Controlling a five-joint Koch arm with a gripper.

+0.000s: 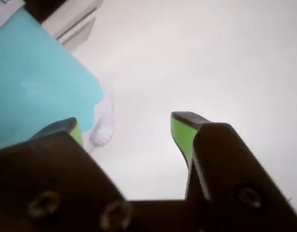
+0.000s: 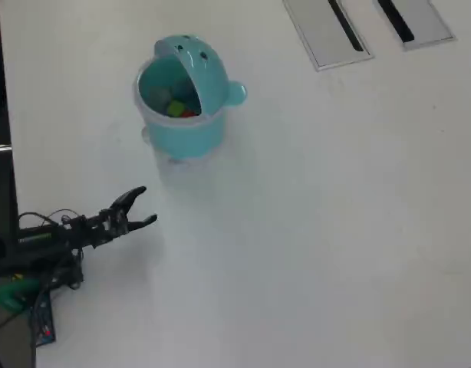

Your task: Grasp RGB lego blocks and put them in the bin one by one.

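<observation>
The teal bin [image 2: 191,126] stands upright at the upper left of the overhead view, its domed lid tipped back. Inside it I see a yellow-green lego block [image 2: 175,108] and a red one [image 2: 189,114]; I cannot make out a blue one. My gripper [image 2: 147,205] hovers below and left of the bin, apart from it, open with nothing between its green-padded fingers. In the wrist view the gripper [image 1: 129,123] is spread wide over bare white table, and the bin's teal wall [image 1: 37,82] fills the upper left.
Two flat grey slotted panels [image 2: 327,31] [image 2: 416,19] lie at the top right of the overhead view. The arm's body and cables [image 2: 28,257] sit at the left edge, by the dark table border. White tabletop [image 2: 312,230] stretches to the right.
</observation>
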